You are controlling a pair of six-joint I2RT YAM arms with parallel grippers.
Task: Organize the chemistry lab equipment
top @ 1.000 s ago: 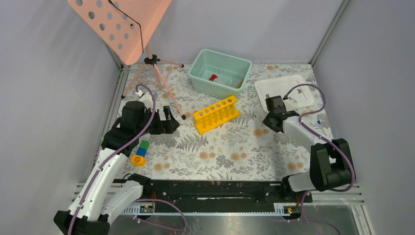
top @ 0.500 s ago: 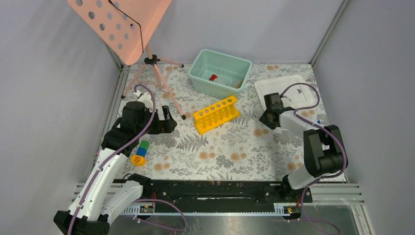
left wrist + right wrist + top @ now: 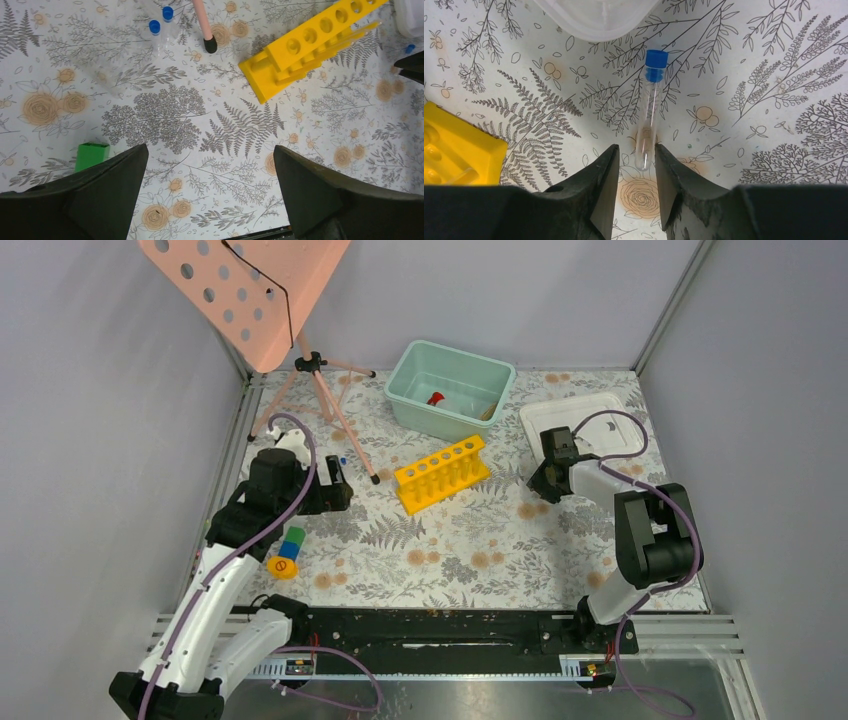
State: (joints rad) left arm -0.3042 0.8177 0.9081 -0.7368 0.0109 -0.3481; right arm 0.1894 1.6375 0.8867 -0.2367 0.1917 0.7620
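The right gripper (image 3: 635, 152) is narrowed around the round bottom end of a clear blue-capped tube (image 3: 650, 107). This tube is lying flat on the flowered table (image 3: 744, 165), with its cap just beside the edge of the white tray (image 3: 594, 15). A small gap is seen on one side of the tube, so it is judged as not yet clamped. The left gripper (image 3: 210, 195) is opened wide and nothing is held in it. Two more blue-capped tubes (image 3: 156, 30) are lying ahead of it, near the foot of the pink stand (image 3: 204, 30), and a green block (image 3: 91, 156) is seen near one of its fingers. The yellow rack (image 3: 442, 473) is standing in the middle of the table, and no tube is seen in its holes.

Only the very end of the tube is taken between the fingers. If the jaws are closed here, the smooth round tube can be squeezed out forward or rolled aside. If it is lifted by this end, it can be tilted by the weight of the cap and dropped. The bottom end is also the one that must be put into the rack, so the hole can be blocked by the fingers.
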